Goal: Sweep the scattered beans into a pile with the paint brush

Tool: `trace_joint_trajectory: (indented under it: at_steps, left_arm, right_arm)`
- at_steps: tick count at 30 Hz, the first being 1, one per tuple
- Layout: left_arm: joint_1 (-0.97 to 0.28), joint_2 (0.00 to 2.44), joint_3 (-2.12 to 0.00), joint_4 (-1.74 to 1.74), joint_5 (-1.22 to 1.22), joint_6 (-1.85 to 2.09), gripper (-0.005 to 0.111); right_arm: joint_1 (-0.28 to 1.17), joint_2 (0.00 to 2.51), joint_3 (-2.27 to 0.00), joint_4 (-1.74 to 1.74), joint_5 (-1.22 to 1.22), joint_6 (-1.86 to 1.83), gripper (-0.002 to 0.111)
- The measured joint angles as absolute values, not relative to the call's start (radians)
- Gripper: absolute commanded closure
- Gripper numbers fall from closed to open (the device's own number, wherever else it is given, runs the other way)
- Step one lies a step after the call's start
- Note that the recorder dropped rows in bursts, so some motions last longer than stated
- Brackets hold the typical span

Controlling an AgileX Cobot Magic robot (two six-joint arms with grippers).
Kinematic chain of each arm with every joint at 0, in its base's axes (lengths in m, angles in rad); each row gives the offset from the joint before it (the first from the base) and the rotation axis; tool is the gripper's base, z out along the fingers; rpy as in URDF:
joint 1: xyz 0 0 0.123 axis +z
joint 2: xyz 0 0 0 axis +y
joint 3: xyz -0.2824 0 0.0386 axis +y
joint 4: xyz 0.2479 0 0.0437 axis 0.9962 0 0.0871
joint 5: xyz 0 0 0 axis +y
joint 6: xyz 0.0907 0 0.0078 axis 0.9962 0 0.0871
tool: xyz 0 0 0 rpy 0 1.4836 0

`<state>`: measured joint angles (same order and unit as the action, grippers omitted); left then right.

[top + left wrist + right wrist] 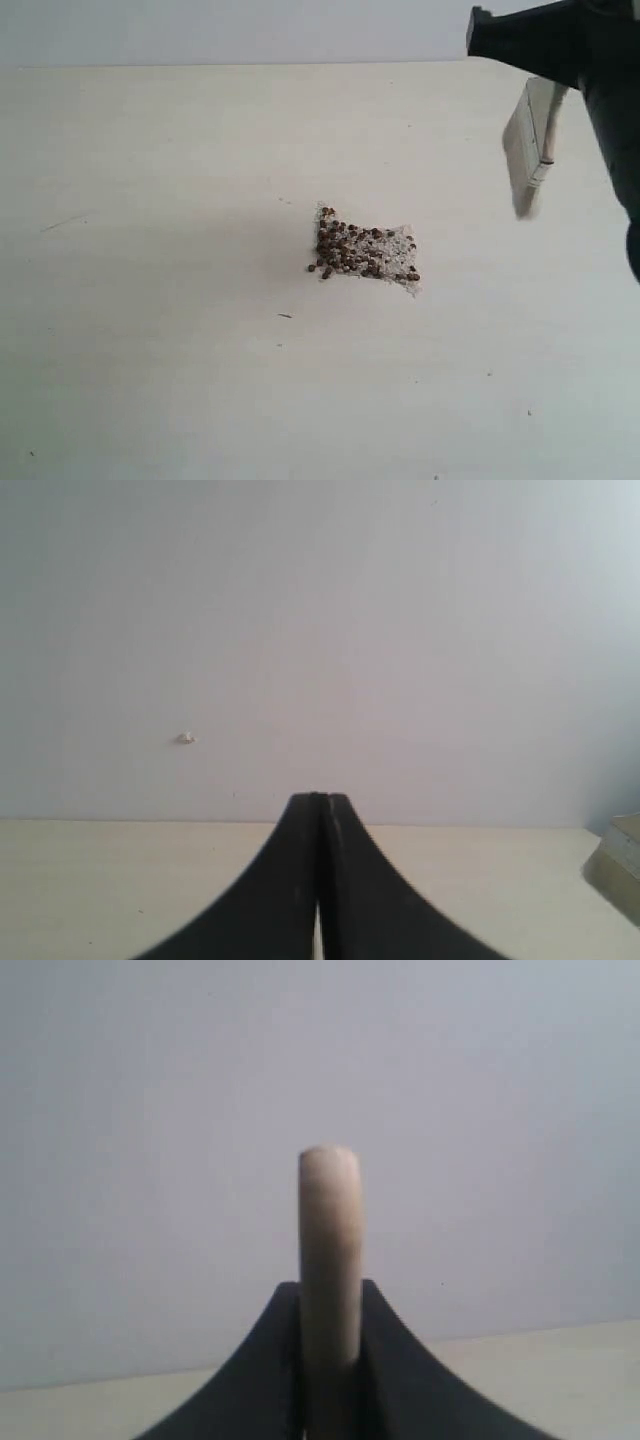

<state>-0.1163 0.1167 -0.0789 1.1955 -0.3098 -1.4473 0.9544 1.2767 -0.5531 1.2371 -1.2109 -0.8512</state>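
The beans (pixel 352 250) lie close together in one compact patch near the middle of the pale table (pixel 150 300), dark reddish-brown and mixed with whitish crumbs (pixel 400 243) that spread towards the patch's right side. A few beans sit loose at the left edge of the heap. A thin dark fleck (pixel 285 316) rests on the table just in front of them. Up at the right, well apart from the heap, the right gripper (pixel 548 82) holds the paint brush (pixel 528 150) clear of the surface. The brush hangs down from the black fingers with its wide end lowest, and that lower tip is blurred. From the right wrist camera the cream wooden handle (pixel 330 1220) stands straight up between the two fingers, which are clamped on either side of it, its rounded end poking past their tips in front of the pale wall (pixel 150 1110). The left gripper (pixel 320 815) does not show in the exterior view. From its own wrist camera its two black fingers are pressed together with nothing between them, held just above the table edge. At the edge of that view a greyish corner (pixel 620 865) of something juts in; I cannot tell what it is.
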Motion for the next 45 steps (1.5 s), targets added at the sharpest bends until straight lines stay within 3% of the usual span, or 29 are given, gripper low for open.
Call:
trace_joint_trajectory:
  at_steps: [10, 16, 22, 26, 32, 37, 45]
  left_arm:
    - [-0.116, 0.117, -0.079, 1.195, -0.310, -1.447, 0.107]
    - [-0.116, 0.117, -0.079, 1.195, -0.310, -1.447, 0.107]
    - [-0.116, 0.117, -0.079, 1.195, -0.310, -1.447, 0.107]
    - [-0.116, 0.117, -0.079, 1.195, -0.310, -1.447, 0.107]
    - [-0.116, 0.117, -0.079, 1.195, -0.310, -1.447, 0.107]
    - [-0.116, 0.117, -0.079, 1.195, -0.310, -1.447, 0.107]
    - [-0.116, 0.117, -0.079, 1.195, -0.312, -1.447, 0.107]
  right_arm:
    - [0.893, 1.258, -0.553, 1.108, -1.107, -0.898, 0.108]
    - [0.655, 1.266, -0.568, 0.661, -0.794, -0.715, 0.108]
    - [0.409, 1.366, -0.642, 0.050, -0.702, -0.280, 0.108]
    - [0.284, 1.496, -0.776, -0.471, -0.721, 0.150, 0.108]
    - [0.177, 1.760, -1.068, -1.065, -0.957, 0.631, 0.108]
    - [0.147, 1.995, -1.372, -1.322, -1.177, 0.899, 0.108]
    - [0.143, 2.259, -1.722, -1.569, -1.198, 1.154, 0.108]
